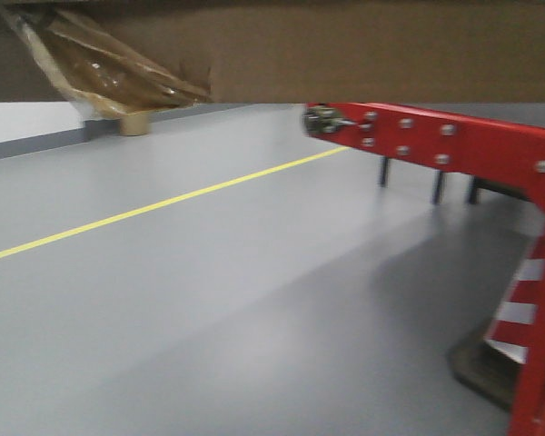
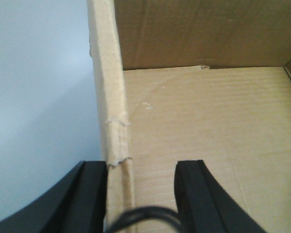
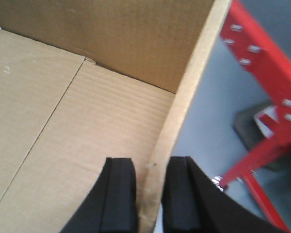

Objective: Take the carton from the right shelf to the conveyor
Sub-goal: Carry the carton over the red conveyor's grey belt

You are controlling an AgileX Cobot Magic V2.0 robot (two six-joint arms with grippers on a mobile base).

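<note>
The carton (image 1: 363, 45) hangs across the top of the front view, above the floor, with a wad of yellowish clear tape (image 1: 109, 73) on its left underside. My left gripper (image 2: 141, 167) straddles the carton's (image 2: 208, 121) left wall. The wall touches the outer finger, and a wide gap shows to the inner finger (image 2: 194, 194). My right gripper (image 3: 149, 162) is shut on the carton's (image 3: 87, 97) right wall. The conveyor's red frame (image 1: 436, 141) stands to the right, just below the carton, and also shows in the right wrist view (image 3: 262, 63). The right shelf is out of view.
Grey floor with a yellow line (image 1: 163, 204) runs ahead to the left. A beige roll (image 1: 133, 123) sits by the far wall. A red-and-white striped panel (image 1: 518, 309) and a dark foot plate (image 1: 477, 363) stand under the conveyor frame at the right.
</note>
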